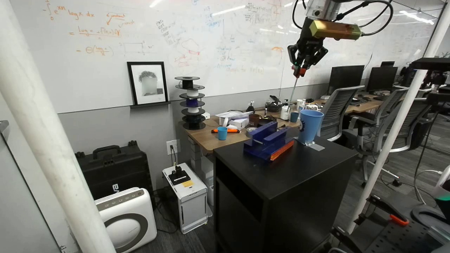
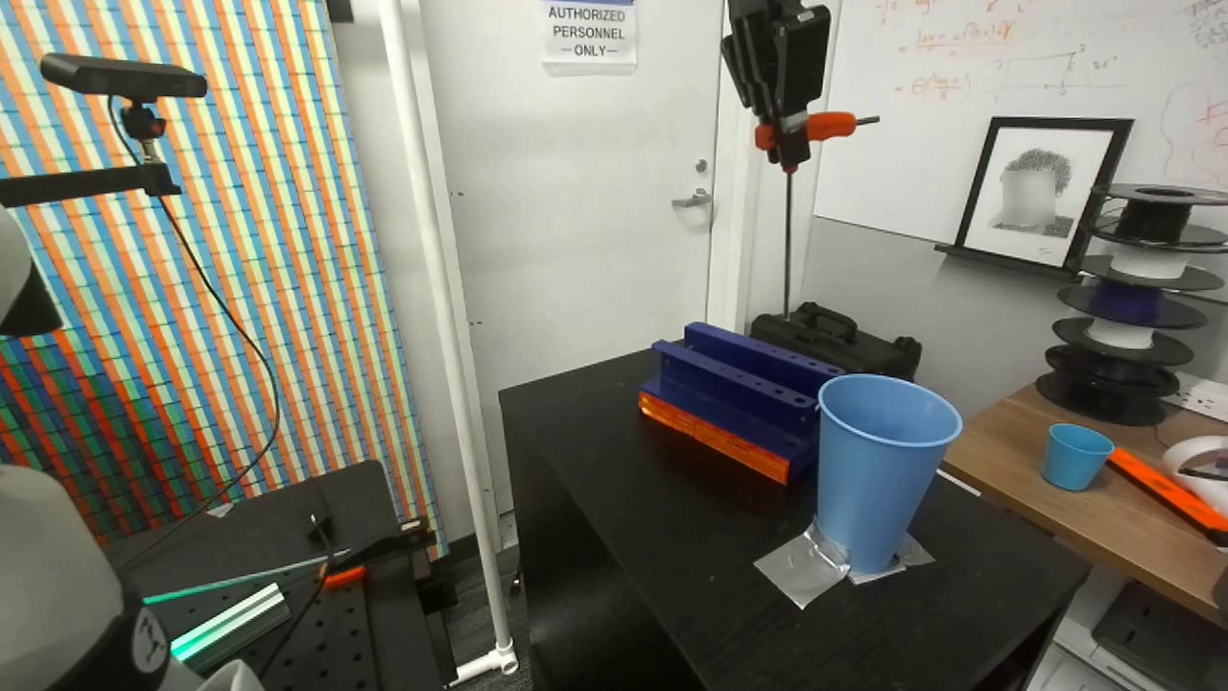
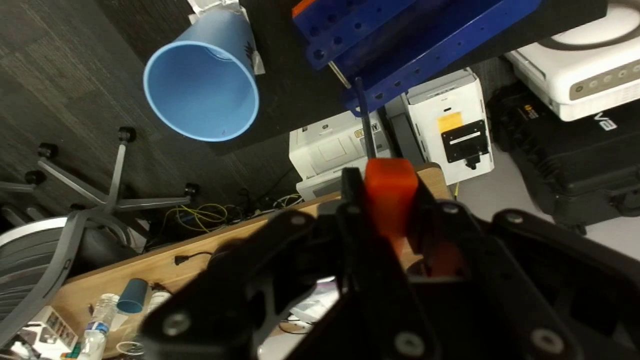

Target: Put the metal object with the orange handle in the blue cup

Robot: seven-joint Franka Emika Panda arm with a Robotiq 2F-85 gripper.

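Pincer pinches metal object by orange handle, partly masking it; blue cup on right of bench, foot part-hidden by tape.

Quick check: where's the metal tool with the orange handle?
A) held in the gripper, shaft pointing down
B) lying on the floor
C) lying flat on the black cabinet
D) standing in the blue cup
A: both exterior views show the gripper holding the metal tool, shaft downward, outside the blue cup.

Scribbled whiteboard, wooden desk below; grey office chairs; dark floor; white door bearing sign.
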